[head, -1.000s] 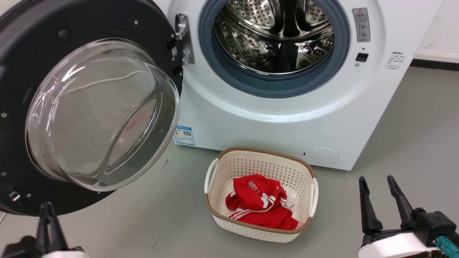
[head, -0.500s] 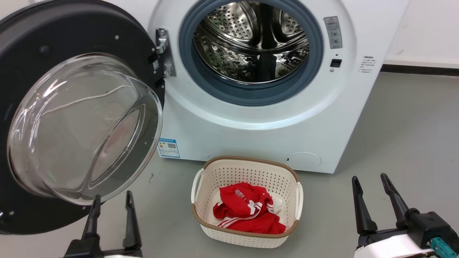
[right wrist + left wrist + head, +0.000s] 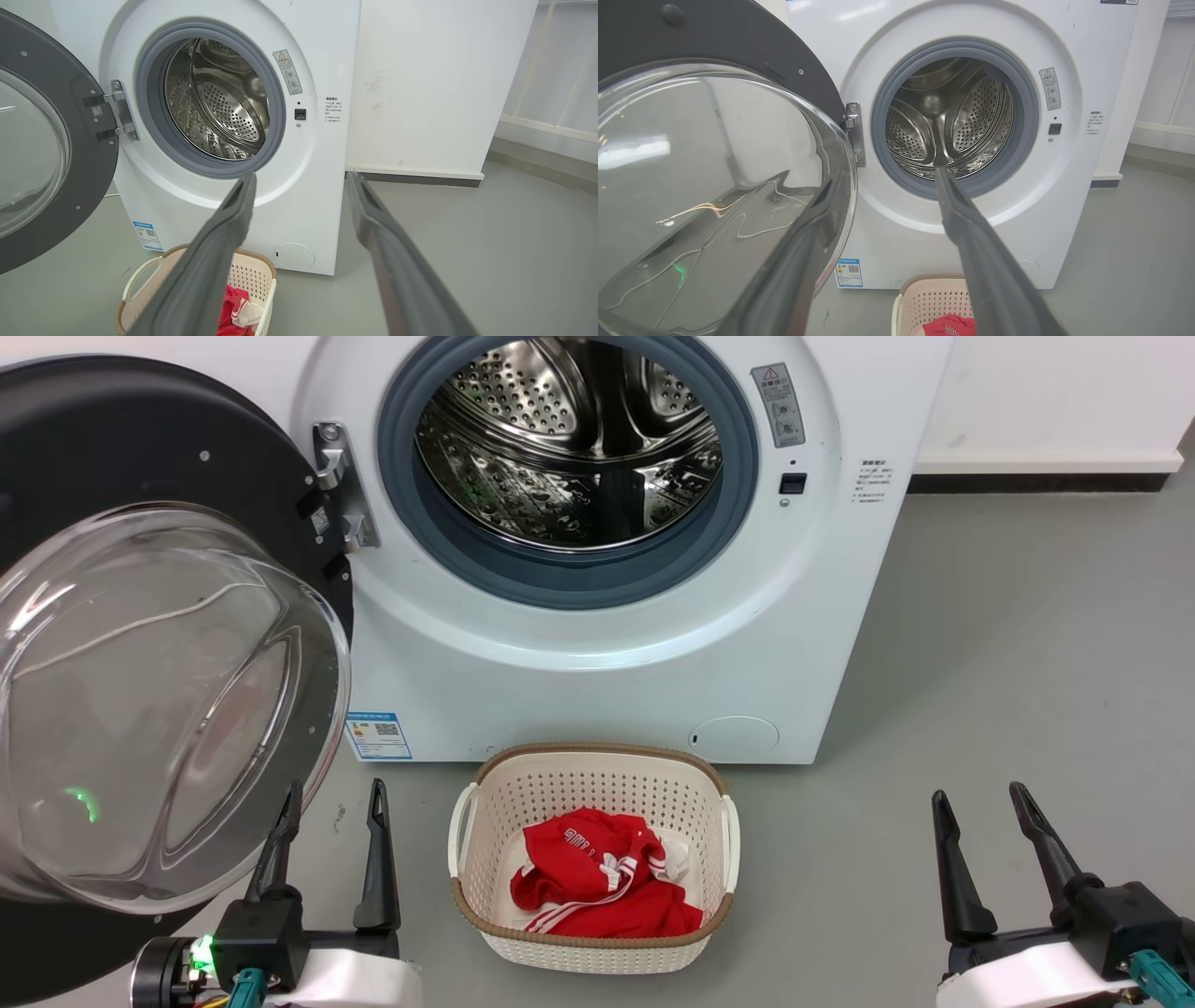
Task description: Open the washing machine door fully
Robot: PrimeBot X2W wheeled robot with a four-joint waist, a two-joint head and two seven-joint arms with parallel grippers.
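Washing machine door (image 3: 168,663) stands wide open on its hinge (image 3: 341,485) at the left of the washing machine (image 3: 597,663); inner face and domed glass turned toward the head camera; steel drum (image 3: 569,448) and grey-blue gasket (image 3: 560,581) fully exposed.

Left gripper (image 3: 335,787) low by the door's bottom edge; jaws apart, nothing between them; one finger overlaps the glass rim in head and left wrist views, contact cannot tell.

Right gripper (image 3: 977,791) low right over grey floor (image 3: 1027,663); jaws apart, empty; well apart from the machine.

Cream basket (image 3: 588,947) on the floor just in front of the machine, between the two grippers; red garment (image 3: 597,887) inside.

Blue label (image 3: 378,735) and round flap (image 3: 735,737) low on the machine front.
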